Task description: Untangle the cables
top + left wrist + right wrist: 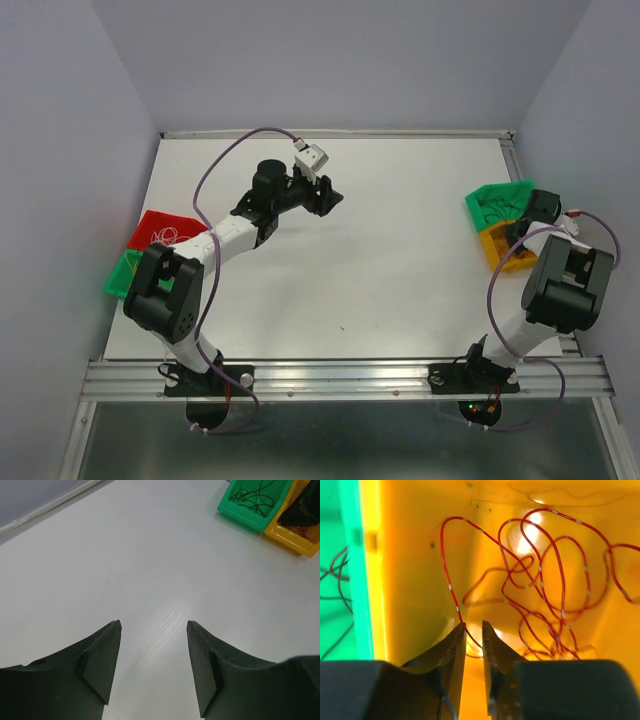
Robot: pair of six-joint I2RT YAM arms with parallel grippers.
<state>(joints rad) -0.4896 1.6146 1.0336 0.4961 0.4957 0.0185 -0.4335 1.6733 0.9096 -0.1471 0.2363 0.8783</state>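
Note:
Thin red cables (540,580) with pale bands lie tangled in a yellow bin (410,580). My right gripper (473,625) is down inside this bin, its jaws a narrow gap apart, and one red strand crosses that gap. Dark brown cables (252,497) lie in the green bin (240,517) beside it. In the top view my right gripper (540,207) hangs over these two bins at the right edge. My left gripper (154,625) is open and empty above bare table, at the back middle in the top view (328,197).
A red bin (150,225) holding pale looped cables (165,238) and a second green bin (118,278) sit at the table's left edge. Thick purple cords run along both arms. Walls stand on three sides, and a metal rail (340,378) runs along the near edge.

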